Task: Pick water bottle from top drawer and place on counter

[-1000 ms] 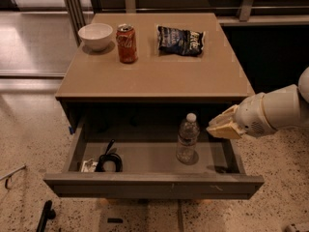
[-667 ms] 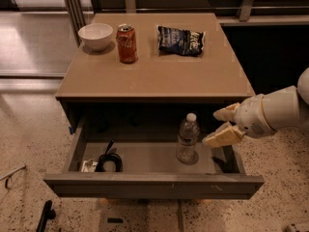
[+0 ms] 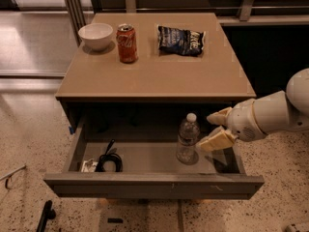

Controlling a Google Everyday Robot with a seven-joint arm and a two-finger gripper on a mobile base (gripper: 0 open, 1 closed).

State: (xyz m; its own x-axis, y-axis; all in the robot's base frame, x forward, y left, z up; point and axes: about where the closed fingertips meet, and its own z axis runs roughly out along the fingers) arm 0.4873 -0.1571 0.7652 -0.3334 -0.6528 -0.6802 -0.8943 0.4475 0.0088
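Note:
The water bottle (image 3: 187, 139), clear with a white cap, stands upright on the grey floor of the open top drawer (image 3: 154, 183), right of its middle. My gripper (image 3: 215, 128) comes in from the right on a white arm, just right of the bottle at its upper half. Its two tan fingers (image 3: 217, 140) are spread open and empty, apart from the bottle. The tan counter (image 3: 159, 76) lies above the drawer.
On the counter stand a white bowl (image 3: 96, 35), a red soda can (image 3: 127, 43) and a dark chip bag (image 3: 182, 39). A black cable coil (image 3: 109, 161) and a small white item lie in the drawer's left front corner. Speckled floor surrounds the cabinet.
My gripper's fingers have stayed about as far open as before. The gripper has stayed just right of the bottle. The bottle has not moved.

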